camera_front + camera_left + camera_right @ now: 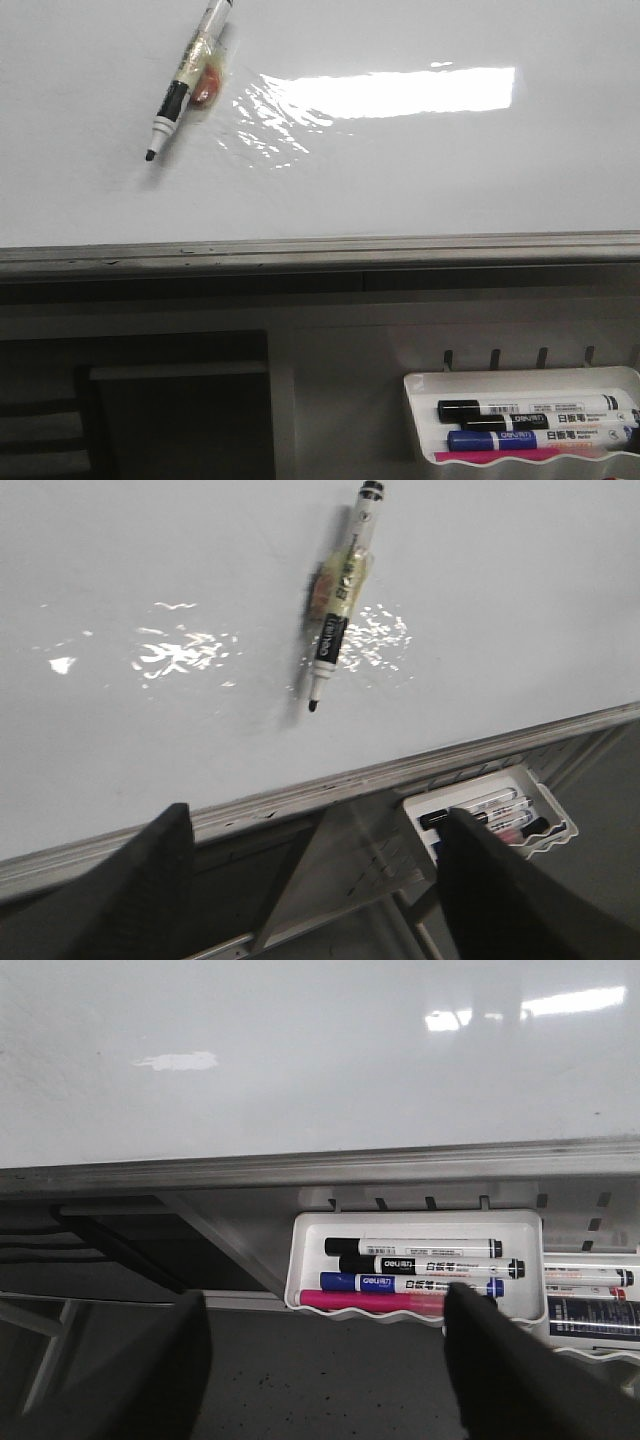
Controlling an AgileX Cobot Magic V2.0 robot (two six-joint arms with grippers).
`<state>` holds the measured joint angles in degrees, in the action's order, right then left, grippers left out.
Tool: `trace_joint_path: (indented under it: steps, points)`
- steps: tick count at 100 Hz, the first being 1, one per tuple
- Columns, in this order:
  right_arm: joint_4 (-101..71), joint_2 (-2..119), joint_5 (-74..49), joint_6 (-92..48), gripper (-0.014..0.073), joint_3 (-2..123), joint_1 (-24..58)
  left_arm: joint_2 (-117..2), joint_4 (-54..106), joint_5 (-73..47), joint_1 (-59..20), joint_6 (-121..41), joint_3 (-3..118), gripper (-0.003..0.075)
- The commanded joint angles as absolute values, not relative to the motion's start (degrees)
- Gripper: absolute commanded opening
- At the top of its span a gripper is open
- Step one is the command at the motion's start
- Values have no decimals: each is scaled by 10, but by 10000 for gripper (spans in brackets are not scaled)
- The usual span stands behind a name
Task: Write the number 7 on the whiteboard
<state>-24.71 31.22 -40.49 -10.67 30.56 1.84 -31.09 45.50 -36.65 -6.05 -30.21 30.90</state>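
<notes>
The whiteboard [420, 180] is glossy with glare and bears no 7 that I can make out, a taped marker [185, 80] lies tilted on it, a tray [415, 1222] of pens hangs below its edge, and both grippers [310, 880] [325, 1360] hover spread apart, gripping nothing.

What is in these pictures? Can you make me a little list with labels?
whiteboard: big, shiny, white, with bright glare; no number 7 visible yet
marker on board: uncapped, tip down, tape and something orange around its middle
tray: white, below the board's edge
pens in tray: two black-capped, one blue, one pink
left gripper: open, holding nothing
right gripper: open, holding nothing, near the tray
</notes>
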Motion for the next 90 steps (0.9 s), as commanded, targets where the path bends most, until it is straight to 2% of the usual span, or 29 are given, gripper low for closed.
trace_joint_path:
  steps: [1,10,46,58,90]
  points:
    - [-266,318,-374,-116,468,326,19,-344,547,-327,-65,-371,329,510]
    - [-270,318,-370,-116,468,326,19,-375,590,-317,-65,-414,330,489]
    - [-270,318,-349,-116,468,326,19,-507,694,-300,-85,-553,375,489]
    - [-270,318,-342,-116,468,326,19,-549,694,-255,-137,-568,394,489]
    - [-270,318,-341,-116,468,326,19,-645,652,-6,-311,-569,399,489]
